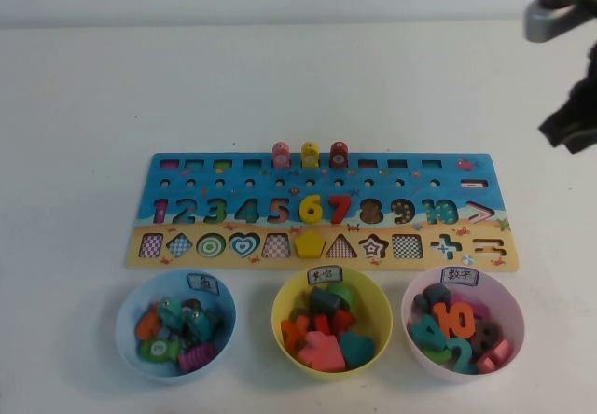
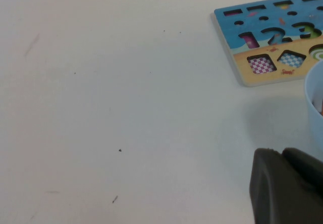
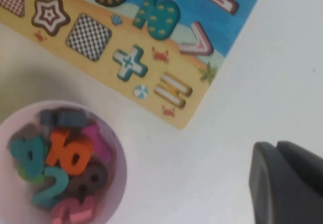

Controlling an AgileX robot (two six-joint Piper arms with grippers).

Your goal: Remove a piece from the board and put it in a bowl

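The board [image 1: 387, 197] lies across the middle of the table. The red piece [image 1: 339, 156] stands upright at its far edge, next to a yellow peg [image 1: 310, 156] and a pink peg [image 1: 281, 156]. The light blue bowl [image 1: 121, 325], with a white tag [image 1: 203, 283] on its rim, sits in front of the board's left end and holds several pieces. My right gripper [image 1: 564, 134] hangs shut and empty above the table, off the board's far right corner. My left gripper [image 2: 280, 153] is shut and empty, low over bare table beside the bowl's rim [image 2: 315, 98]. It is out of the high view.
A yellow bowl [image 1: 280, 325] of shape blocks sits in front of the board's middle. A pink bowl [image 1: 516, 325] of number blocks sits at the right and also shows in the right wrist view [image 3: 116, 148]. Bare white table stretches behind the board and to both sides.
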